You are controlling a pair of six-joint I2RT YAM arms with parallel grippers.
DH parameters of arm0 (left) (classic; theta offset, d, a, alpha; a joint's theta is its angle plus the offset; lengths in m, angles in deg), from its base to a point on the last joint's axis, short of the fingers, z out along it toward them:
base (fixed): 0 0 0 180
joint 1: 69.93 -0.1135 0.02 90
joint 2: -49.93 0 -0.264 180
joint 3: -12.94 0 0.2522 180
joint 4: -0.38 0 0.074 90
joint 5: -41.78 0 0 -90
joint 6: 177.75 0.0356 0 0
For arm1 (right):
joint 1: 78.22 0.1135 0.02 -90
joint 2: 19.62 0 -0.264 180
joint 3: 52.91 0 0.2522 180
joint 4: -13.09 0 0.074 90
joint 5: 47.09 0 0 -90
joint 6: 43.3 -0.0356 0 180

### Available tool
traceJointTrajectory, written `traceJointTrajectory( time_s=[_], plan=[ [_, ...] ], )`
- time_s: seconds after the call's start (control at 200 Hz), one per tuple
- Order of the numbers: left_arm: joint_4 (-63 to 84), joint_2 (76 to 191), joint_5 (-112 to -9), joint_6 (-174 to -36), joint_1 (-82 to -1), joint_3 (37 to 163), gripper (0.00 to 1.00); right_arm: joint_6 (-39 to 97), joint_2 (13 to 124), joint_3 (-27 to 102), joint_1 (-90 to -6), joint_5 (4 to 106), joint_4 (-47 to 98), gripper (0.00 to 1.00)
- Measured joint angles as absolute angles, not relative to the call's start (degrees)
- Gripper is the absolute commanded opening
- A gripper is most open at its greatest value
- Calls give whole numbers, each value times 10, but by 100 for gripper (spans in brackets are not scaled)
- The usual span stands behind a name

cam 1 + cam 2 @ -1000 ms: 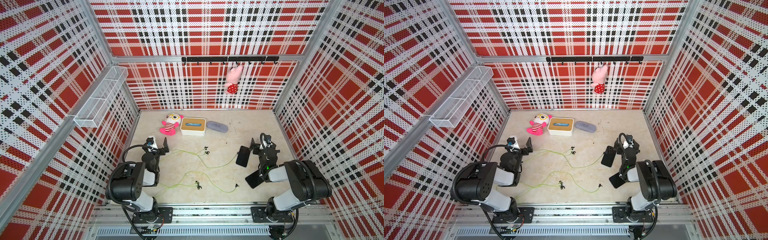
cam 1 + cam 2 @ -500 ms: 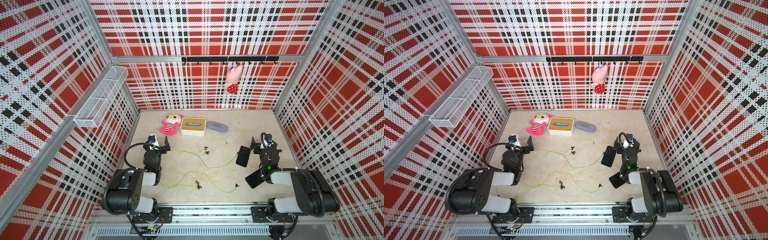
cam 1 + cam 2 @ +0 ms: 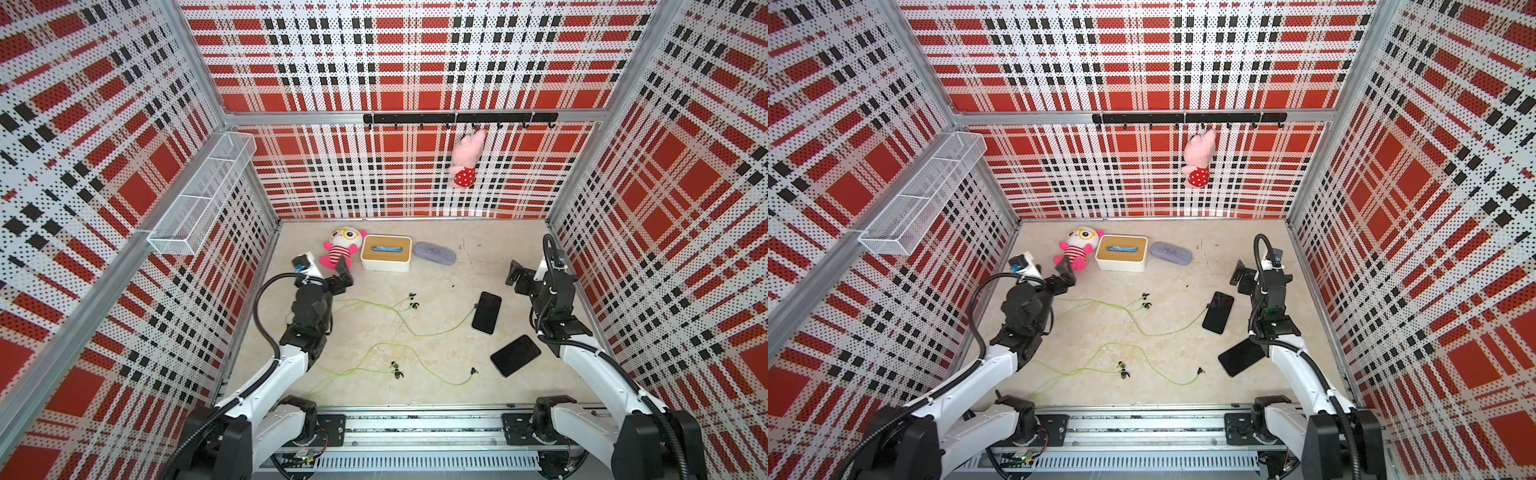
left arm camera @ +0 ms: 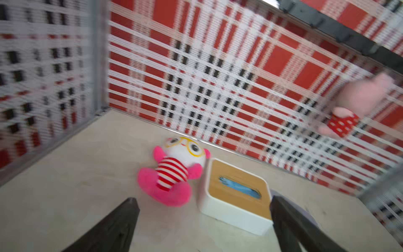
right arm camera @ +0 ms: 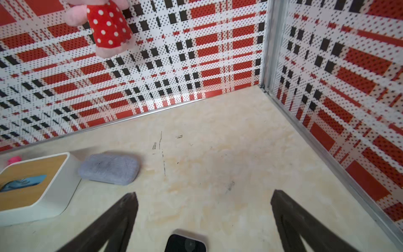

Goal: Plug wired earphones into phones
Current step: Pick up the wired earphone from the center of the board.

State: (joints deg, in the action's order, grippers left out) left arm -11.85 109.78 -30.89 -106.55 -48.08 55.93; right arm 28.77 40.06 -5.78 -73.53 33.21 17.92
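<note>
1. Finding the left gripper [image 4: 202, 203] at ten o'clock of the table [image 3: 436, 286], jaws spread fully and gripping nothing, aimed at the striped plush doll [image 4: 172, 174].
2. Finding the right gripper [image 5: 204, 196] at two o'clock, equally wide and empty, just beyond the far phone [image 3: 486, 312].
3. Placing the near phone [image 3: 515, 355] at four o'clock, probably within the right arm's reach for steadying.
4. Seeing the far earphone set [image 3: 414, 306] mid-table, its plug [image 3: 475, 306] touching the far phone's corner, seating unclear.
5. Seeing the near earphone set [image 3: 393, 365] at six o'clock, near plug [image 3: 473, 370] loose, short of its phone.
6. Reading wide jaws as readiness for a first pinch.

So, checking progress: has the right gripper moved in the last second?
Yes: the right gripper has shifted away from the farther phone, toward the back wall.
</note>
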Motion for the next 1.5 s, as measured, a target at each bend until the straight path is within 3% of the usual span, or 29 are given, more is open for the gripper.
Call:
traceJointTrajectory(
  time_s=[0.281,0.616,0.902,1.117,1.503],
  plan=[
    [91,1195,-345,-983,-215,721,89,278,336,-28,-735,392,306,100],
    [275,1413,-399,-839,-36,899,64,261,246,2,-735,330,422,100],
    [385,1606,-444,-796,13,1036,43,252,167,26,-735,258,474,100],
    [463,1680,-464,-800,27,1106,42,252,150,41,-735,248,485,100],
    [525,1684,-467,-845,54,1110,42,252,149,37,-735,254,493,100]
  ],
)
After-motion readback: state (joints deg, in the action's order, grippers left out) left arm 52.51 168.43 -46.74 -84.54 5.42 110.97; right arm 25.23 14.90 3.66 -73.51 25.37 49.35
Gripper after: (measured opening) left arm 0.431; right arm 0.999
